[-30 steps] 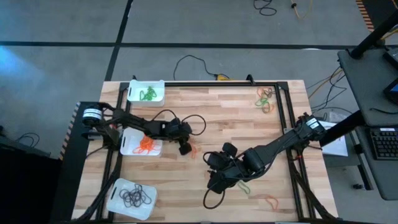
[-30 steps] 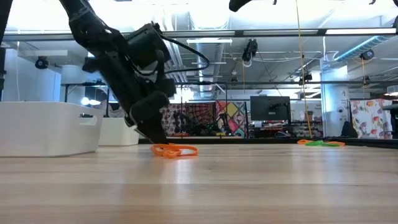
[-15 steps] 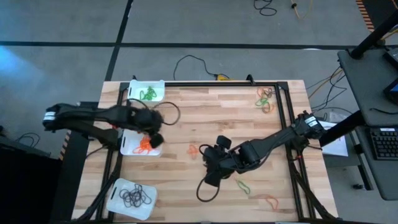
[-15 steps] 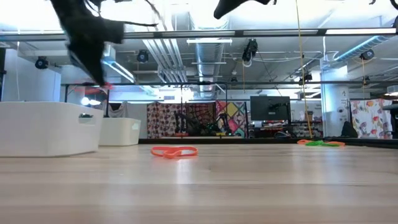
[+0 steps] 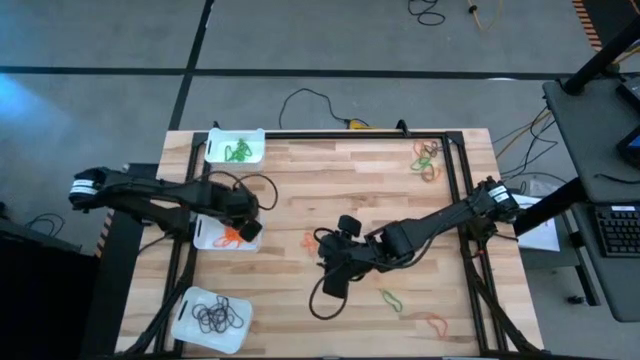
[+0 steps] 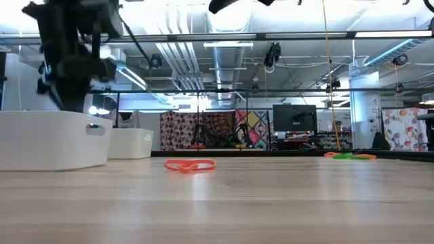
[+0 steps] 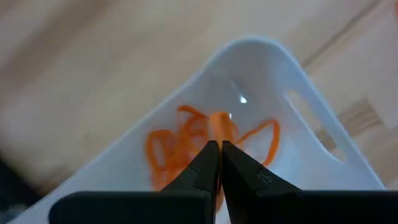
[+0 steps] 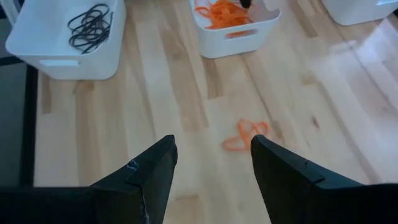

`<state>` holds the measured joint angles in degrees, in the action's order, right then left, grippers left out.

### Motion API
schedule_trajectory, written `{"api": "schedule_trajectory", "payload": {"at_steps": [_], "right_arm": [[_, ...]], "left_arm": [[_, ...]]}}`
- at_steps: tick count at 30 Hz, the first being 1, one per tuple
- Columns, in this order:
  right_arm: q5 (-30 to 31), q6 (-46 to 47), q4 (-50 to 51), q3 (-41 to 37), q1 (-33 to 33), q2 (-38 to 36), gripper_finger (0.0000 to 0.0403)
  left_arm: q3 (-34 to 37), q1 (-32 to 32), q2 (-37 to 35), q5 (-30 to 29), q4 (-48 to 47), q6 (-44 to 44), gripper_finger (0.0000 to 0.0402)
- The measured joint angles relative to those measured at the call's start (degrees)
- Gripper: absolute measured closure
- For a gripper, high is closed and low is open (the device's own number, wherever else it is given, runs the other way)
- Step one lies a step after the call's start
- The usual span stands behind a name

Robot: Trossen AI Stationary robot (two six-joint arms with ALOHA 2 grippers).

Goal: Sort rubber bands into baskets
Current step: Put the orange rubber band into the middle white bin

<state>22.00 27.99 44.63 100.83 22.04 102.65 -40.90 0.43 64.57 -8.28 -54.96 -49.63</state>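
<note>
Your left gripper [image 5: 251,229] hangs over the middle basket [image 5: 208,239] at the left of the high view, its fingers [image 7: 205,163] pressed together. In the left wrist view an orange band [image 7: 219,126] sits right at the tips; it looks pinched there, though it could also be lying on the orange pile [image 7: 177,149] below. Judge it as held: part the fingers only while the tips are well inside the basket's white wall, low enough that the band falls onto the pile instead of springing over the rim.

Your right gripper [image 8: 214,163] has its fingers partly open and holds nothing. It hovers above the loose orange band [image 8: 245,135] on the bare wood at the centre of the table [image 5: 340,180]; the low view shows that same band [image 6: 190,165] lying flat. Come straight down so one finger lands on each side of a strand, touch the wood, then close; a flat loop will likely slip out of a high pinch.

More waits: a green band [image 5: 392,298] and an orange one [image 5: 430,321] at lower right, a mixed cluster [image 5: 427,158] at upper right. The green basket [image 5: 236,147] is upper left, the black basket [image 5: 210,319] lower left.
</note>
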Motion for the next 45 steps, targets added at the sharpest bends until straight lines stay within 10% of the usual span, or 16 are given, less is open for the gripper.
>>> {"api": "schedule_trajectory", "payload": {"at_steps": [11, 22, 32, 45], "right_arm": [[-1.63, 0.45, 2.50, -0.02, 0.90, -0.10, 0.0202], [-2.84, 4.78, 15.76, -0.04, 1.57, -3.57, 0.0202], [-2.39, 9.13, 17.85, -0.04, 4.48, -4.32, 0.0202], [-0.37, 15.68, 19.18, -0.04, 7.76, -4.50, 0.0202]], "left_arm": [[2.74, 0.03, 5.75, 2.44, 2.78, -4.17, 0.0377], [-16.51, -2.39, 4.34, 6.14, -13.36, 6.96, 0.0242], [-21.66, -8.74, 6.64, -4.16, 25.64, 27.16, 0.0214], [-11.33, -8.68, 23.96, 0.35, 33.31, 21.95, 0.0249]]}}
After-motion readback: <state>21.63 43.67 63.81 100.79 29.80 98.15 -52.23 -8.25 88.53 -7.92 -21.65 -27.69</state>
